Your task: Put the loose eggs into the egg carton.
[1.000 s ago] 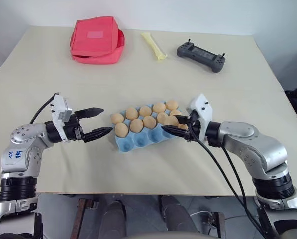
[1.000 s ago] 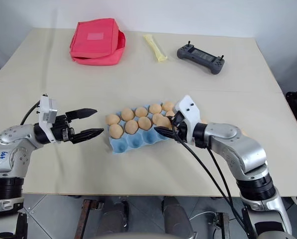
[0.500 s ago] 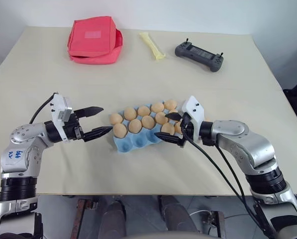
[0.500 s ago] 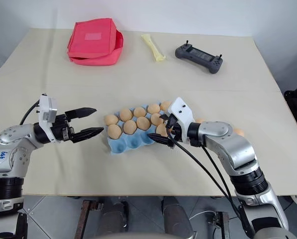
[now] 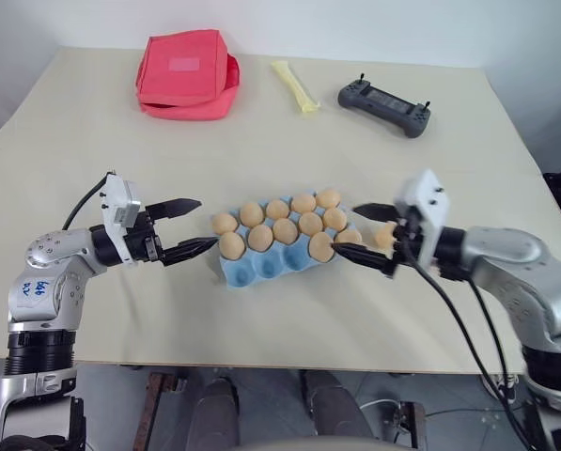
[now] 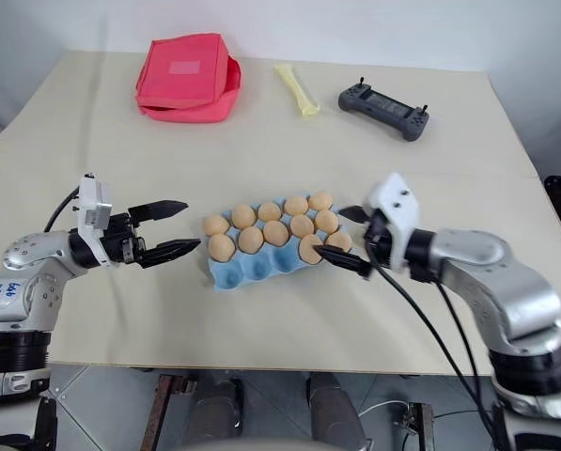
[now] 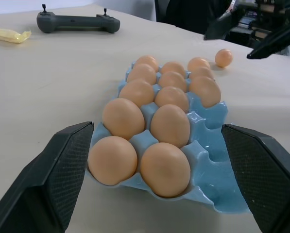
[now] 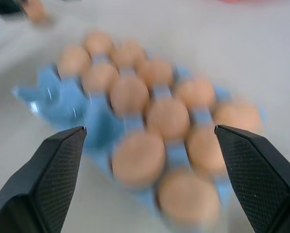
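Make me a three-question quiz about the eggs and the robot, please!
1. What colour is the carton?
A blue
B green
C white

2. Where is the loose egg?
A in a carton cup
B on the table, beside the carton
C stacked on other eggs

3. How is the right claw?
A open and empty
B shut on an egg
C shut on the carton's rim

Answers:
1 A, the bare cups are light blue.
2 B, the left wrist view shows it lying on the table past the carton's far end.
3 A, its two fingers stand wide apart with nothing between them.
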Robot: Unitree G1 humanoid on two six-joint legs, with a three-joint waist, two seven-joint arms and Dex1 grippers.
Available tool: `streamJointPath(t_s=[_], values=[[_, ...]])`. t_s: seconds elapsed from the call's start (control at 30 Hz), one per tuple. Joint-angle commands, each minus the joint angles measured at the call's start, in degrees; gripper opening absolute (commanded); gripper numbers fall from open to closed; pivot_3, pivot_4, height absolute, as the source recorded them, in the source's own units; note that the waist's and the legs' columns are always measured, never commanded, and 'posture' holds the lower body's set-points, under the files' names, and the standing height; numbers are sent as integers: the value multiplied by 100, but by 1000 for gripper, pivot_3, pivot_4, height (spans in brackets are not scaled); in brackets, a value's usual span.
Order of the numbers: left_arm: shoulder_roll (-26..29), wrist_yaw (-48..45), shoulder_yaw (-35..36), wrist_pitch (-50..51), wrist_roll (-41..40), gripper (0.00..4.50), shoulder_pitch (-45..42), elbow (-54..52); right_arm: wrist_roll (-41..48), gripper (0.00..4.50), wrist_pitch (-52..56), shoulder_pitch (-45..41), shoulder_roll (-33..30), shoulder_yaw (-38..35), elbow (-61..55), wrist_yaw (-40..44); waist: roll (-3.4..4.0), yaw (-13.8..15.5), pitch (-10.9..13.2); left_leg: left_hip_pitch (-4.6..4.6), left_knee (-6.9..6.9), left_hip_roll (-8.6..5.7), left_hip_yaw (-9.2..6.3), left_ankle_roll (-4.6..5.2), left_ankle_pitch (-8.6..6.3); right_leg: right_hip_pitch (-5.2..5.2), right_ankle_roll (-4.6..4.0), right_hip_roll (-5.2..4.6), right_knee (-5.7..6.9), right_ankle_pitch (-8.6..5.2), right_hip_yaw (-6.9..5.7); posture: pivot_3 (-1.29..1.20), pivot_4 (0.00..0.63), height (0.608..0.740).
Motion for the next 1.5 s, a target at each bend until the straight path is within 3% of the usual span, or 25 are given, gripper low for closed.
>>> streamJointPath(t_s=[0.03,0.27,0.43,0.77,1.13,1.5], values=[[35,-101,37,-124,-50,4500,-95,11,327,4432,143,414,-350,-837,-437,131,0,0,0,1,0,0,0,0,0,0,-1,0,0,0,0,0,150,740],[51,-260,-41,-153,-28,4500,-181,226,363,4432,404,2472,-792,-2835,-676,579,0,49,0,5,7,-1,2,0,0,10,-30,0,-6,-18,3,0,150,740],[34,-297,-94,-189,1,4500,-267,341,477,4432,489,3043,-730,-3284,-857,539,-1,-1,0,8,23,-1,7,0,-1,24,-59,0,-20,-32,10,0,150,740],[36,-311,-93,-200,13,4500,-290,332,425,4432,306,2809,-646,-2847,-653,175,-1,1,0,12,23,-1,7,7,13,27,-68,0,-25,-25,13,0,150,740],[7,-195,-59,-161,-15,4500,-197,174,-656,4432,-953,1252,-423,-1730,1599,-489,1,-7,1,10,20,-1,10,6,11,23,-68,0,-25,-26,14,0,150,740],[55,-99,71,-55,-123,4500,-7,-109,-904,4432,-1159,602,67,-1129,2864,-578,5,2,2,9,13,-1,9,7,9,19,-24,0,-15,-3,13,0,150,740]])
